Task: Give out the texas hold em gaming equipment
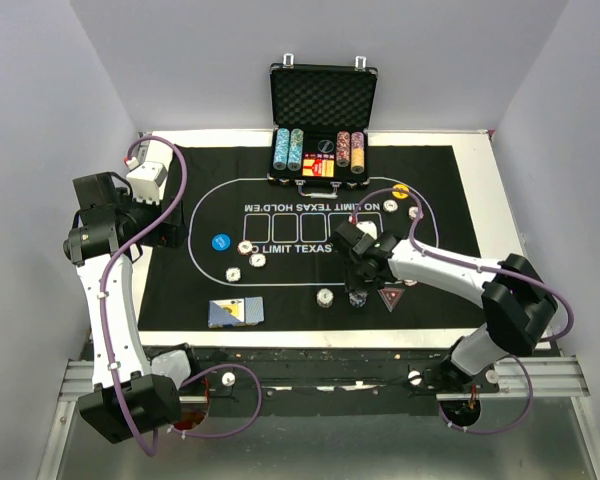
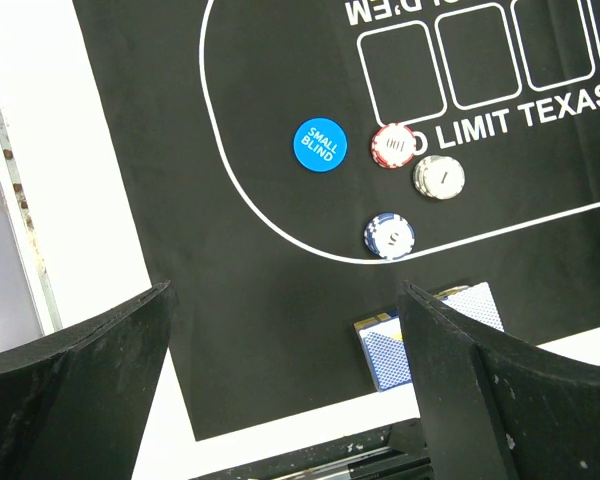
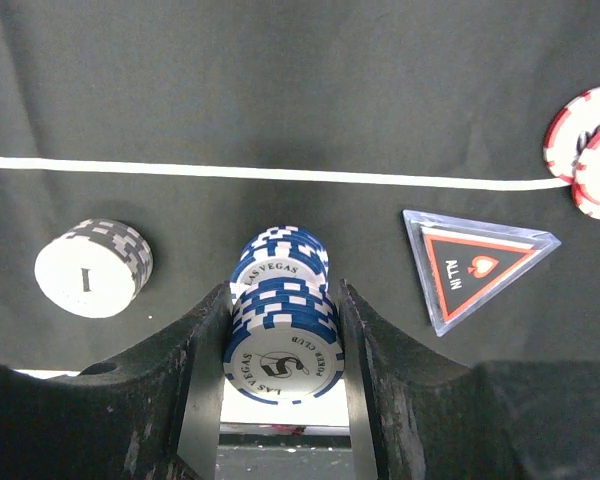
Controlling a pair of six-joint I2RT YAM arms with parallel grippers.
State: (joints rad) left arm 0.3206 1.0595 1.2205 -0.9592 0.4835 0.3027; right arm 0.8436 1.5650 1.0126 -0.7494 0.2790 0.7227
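While the blue chip stack (image 3: 283,365) stood on the mat (image 1: 180,290) close to its near edge, right of the middle, the right gripper (image 3: 282,295) pinched it from both sides, fingers pressed flat against the chip rims. That side-on hold probably served to keep the column together, since its upper chips sat offset from the lower ones. The stack lay between a white chip stack (image 3: 88,270) and the red triangular marker (image 3: 475,268), apart from both, all three on the near side of the printed white line, seemingly one player's place being filled. Red-edged chips (image 3: 590,140) lay beyond that line. The left gripper (image 2: 285,300) hung above the mat's left side, fingers spread wide and holding nothing, likely parked out of the way. Below it were the blue button (image 2: 320,145), three small stacks and the playing cards (image 2: 380,350) by the near edge.
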